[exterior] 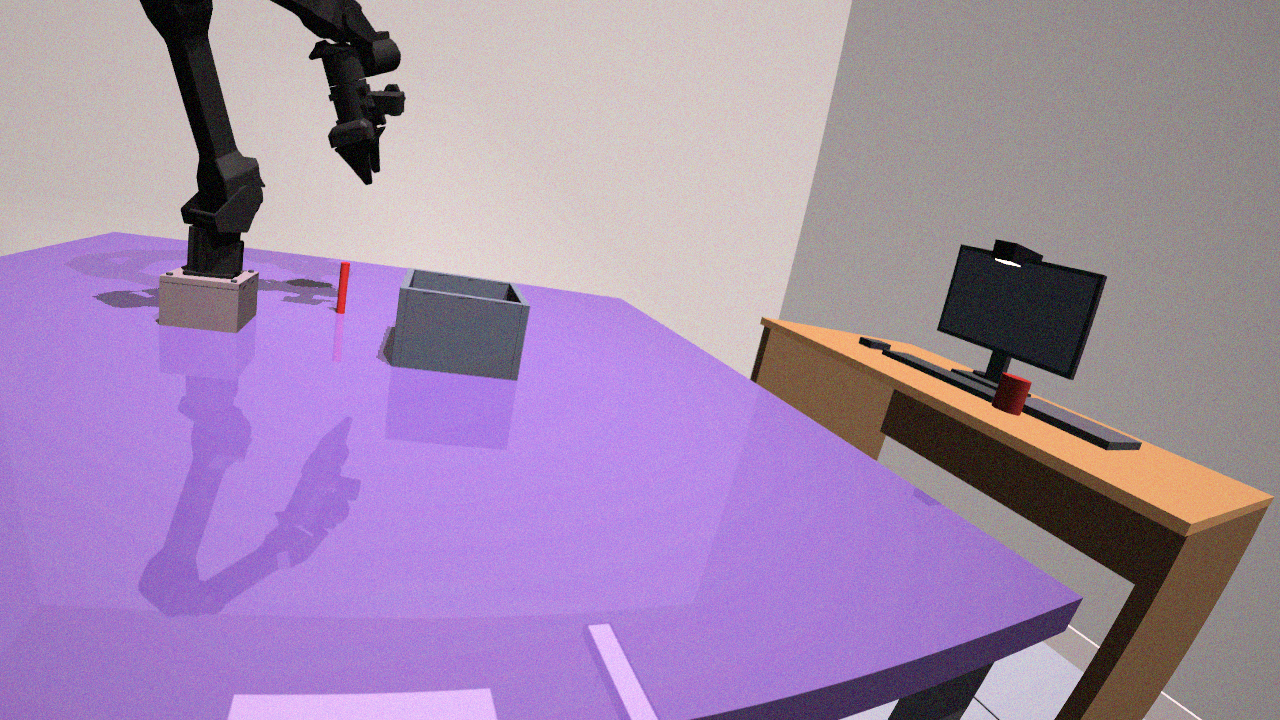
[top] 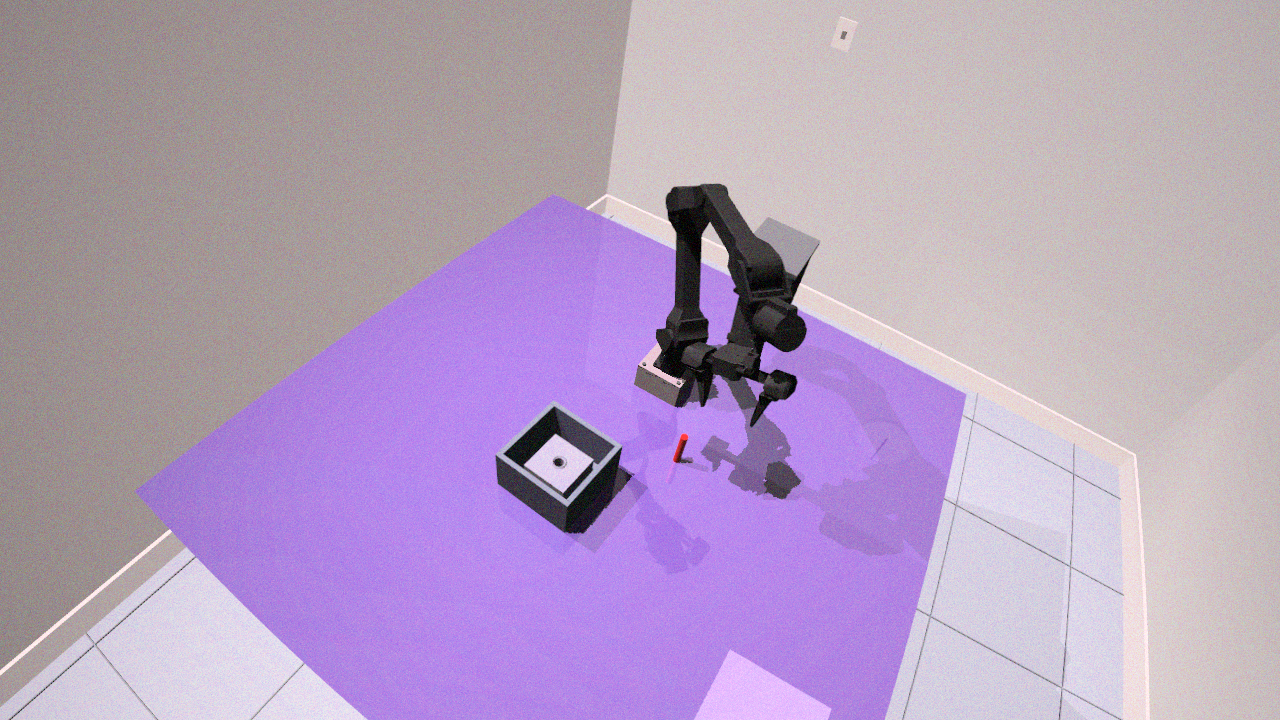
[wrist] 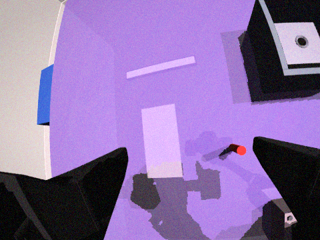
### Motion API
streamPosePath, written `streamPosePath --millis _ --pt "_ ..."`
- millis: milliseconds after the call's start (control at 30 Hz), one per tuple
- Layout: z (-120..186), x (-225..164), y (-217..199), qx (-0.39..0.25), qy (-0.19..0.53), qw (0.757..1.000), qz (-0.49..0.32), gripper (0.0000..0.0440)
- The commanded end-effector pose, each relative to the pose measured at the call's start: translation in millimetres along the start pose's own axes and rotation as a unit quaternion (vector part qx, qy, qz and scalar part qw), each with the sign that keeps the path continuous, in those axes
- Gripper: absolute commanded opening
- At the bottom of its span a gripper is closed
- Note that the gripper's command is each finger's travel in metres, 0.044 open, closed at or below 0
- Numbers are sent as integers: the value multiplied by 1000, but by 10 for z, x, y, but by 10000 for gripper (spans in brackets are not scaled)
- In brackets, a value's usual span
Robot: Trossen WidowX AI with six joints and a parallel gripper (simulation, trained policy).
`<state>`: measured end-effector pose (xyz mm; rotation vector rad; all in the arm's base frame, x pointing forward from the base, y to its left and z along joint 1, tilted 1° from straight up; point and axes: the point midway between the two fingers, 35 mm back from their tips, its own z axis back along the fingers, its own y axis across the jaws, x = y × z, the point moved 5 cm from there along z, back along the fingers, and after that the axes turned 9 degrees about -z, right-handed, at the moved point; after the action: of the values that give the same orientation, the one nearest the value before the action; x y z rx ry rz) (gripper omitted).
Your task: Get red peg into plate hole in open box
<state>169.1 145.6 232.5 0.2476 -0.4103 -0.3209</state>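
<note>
The red peg [top: 681, 448] [exterior: 342, 287] [wrist: 241, 150] stands upright on the purple table, between the arm's base and the box. The open grey box [top: 530, 489] [exterior: 458, 335] [wrist: 263, 78] stands beside it. At its bottom lies a white plate [top: 540, 459] [wrist: 287, 33] with a round, empty hole [top: 559, 462] [wrist: 302, 41]. My gripper [top: 729, 413] [exterior: 372, 177] [wrist: 191, 149] is wide open and empty, high above the table. In the wrist view the peg shows far below, close to the right fingertip.
The purple table [top: 402, 555] [exterior: 626, 501] [wrist: 90, 87] bears the arm's pale base block [top: 660, 386] [exterior: 198, 304]. A wooden desk [exterior: 1109, 474] with a monitor [exterior: 1020, 308] and a red mug [exterior: 1011, 394] stands beyond the table. A blue object [wrist: 46, 95] shows past the table's edge in the wrist view.
</note>
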Motion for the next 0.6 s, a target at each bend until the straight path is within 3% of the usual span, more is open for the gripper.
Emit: streamPosePath --millis 0,567 --pt "-183 22 -136 -45 19 997 -56 440" --pt "-885 -91 -591 -204 63 947 -242 440"
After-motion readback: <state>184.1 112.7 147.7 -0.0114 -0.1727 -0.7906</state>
